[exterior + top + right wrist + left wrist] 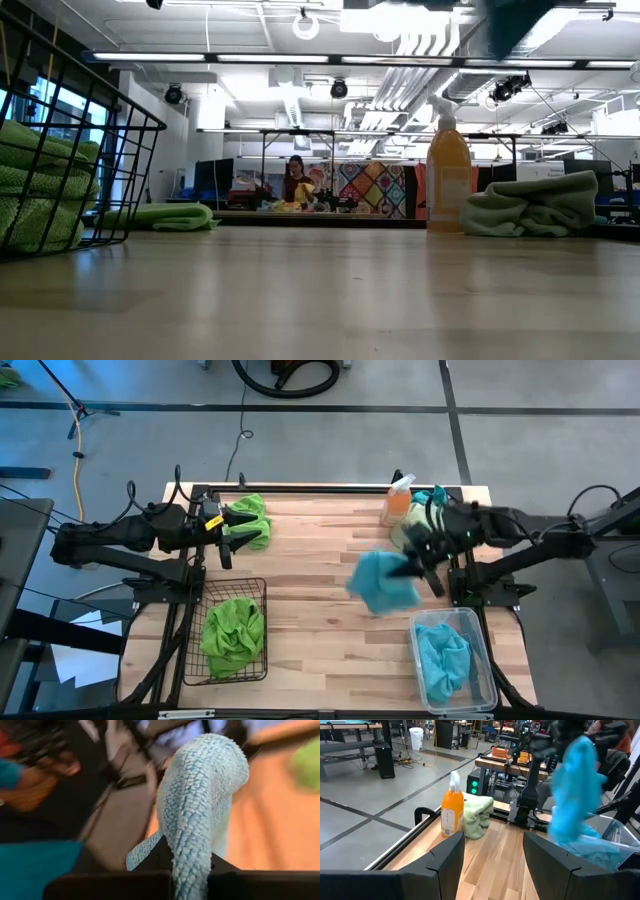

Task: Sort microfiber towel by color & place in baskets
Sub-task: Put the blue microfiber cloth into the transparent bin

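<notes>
Here the right gripper (418,563) is clamped tight on a turquoise towel (383,582), which hangs in the air above the right half of the table (320,550), between the orange spray bottle (397,500) at the far edge and the clear plastic basket (487,680) at the near right corner. In the right wrist view the blue cloth (200,800) is pinched between the dark fingers and drapes over them. The clear plastic basket already holds 1 turquoise towel (443,660).

The left gripper (232,527) sits at the far left corner of the table, its fingers (445,860) apart with nothing between them, just beside a lime green towel (252,520) lying on the wood. The black wire basket (255,592) stands at the near left corner with a green towel (232,635) bunched inside.

Just beside the spray bottle, near the far right corner, lies 1 more pale green towel (476,815). In the low view the bottle (448,180) stands upright with that cloth (530,205) close by it, and a person (296,180) shows in the room beyond the table.
</notes>
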Robot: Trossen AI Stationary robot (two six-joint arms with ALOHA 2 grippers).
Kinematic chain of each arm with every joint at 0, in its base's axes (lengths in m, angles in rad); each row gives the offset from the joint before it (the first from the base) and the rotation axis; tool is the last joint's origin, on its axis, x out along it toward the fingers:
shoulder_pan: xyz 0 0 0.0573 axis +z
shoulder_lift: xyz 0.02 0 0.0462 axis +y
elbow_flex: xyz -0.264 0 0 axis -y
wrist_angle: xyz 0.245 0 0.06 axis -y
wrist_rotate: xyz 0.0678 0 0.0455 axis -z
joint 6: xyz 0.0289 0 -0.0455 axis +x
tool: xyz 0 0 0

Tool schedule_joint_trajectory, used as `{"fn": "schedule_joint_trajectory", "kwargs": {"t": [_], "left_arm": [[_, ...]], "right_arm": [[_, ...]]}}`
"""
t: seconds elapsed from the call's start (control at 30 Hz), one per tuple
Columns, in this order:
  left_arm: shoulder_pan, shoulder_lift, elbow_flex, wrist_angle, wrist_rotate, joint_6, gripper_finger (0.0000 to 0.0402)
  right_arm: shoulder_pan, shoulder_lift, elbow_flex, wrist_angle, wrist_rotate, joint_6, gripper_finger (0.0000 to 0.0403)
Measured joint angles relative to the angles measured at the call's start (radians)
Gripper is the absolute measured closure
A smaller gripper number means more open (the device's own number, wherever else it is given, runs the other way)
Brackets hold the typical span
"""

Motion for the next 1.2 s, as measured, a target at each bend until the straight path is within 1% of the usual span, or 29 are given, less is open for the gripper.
{"fn": "schedule_joint_trajectory", "kwargs": {"t": [0.17, 0.27, 0.33, 0.4, 0.53, 0.6, 0.67, 0.73, 0.8, 0.87, 1.0, 1.2], "left_arm": [[0.000, 0.000, 0.000, -0.001, 0.000, -0.001, 0.0211], [0.000, 0.000, 0.000, -0.001, 0.000, -0.005, 0.0211], [0.000, 0.000, 0.000, -0.001, 0.000, -0.005, 0.0211], [0.000, 0.000, 0.000, -0.001, 0.000, -0.005, 0.0211], [0.000, 0.000, 0.000, -0.001, 0.000, -0.005, 0.0211], [0.000, 0.000, 0.000, -0.001, 0.000, 0.009, 0.0211], [0.000, 0.000, 0.000, -0.002, 0.000, 0.030, 0.0211], [0.000, 0.000, 0.000, -0.002, 0.000, 0.036, 0.0211], [0.000, 0.000, 0.000, -0.002, 0.000, 0.037, 0.0211], [0.000, 0.000, 0.000, -0.002, 0.000, 0.037, 0.0211], [0.000, 0.000, 0.000, -0.002, 0.000, 0.037, 0.0211], [0.000, 0.000, 0.000, -0.002, 0.000, 0.037, 0.0211]], "right_arm": [[0.198, -0.023, 0.000, -0.083, -0.047, 0.278, 0.0403], [0.335, -0.036, 0.000, -0.085, -0.039, 0.443, 0.0403], [0.425, -0.042, 0.000, -0.105, 0.012, 0.541, 0.0403], [0.516, -0.044, 0.000, -0.166, 0.089, 0.638, 0.0403], [0.682, -0.041, 0.000, -0.370, 0.192, 0.846, 0.0403], [0.748, -0.041, 0.000, -0.448, 0.237, 0.916, 0.0403], [0.788, -0.043, 0.000, -0.492, 0.306, 0.953, 0.0403], [0.807, -0.040, 0.000, -0.497, 0.369, 0.964, 0.0403], [0.816, -0.028, 0.000, -0.495, 0.400, 0.963, 0.0403], [0.819, -0.011, 0.000, -0.492, 0.400, 0.945, 0.0403], [0.821, 0.034, 0.000, -0.502, 0.357, 0.897, 0.0403], [0.867, 0.102, -0.001, -0.511, 0.359, 0.891, 0.0403]]}}
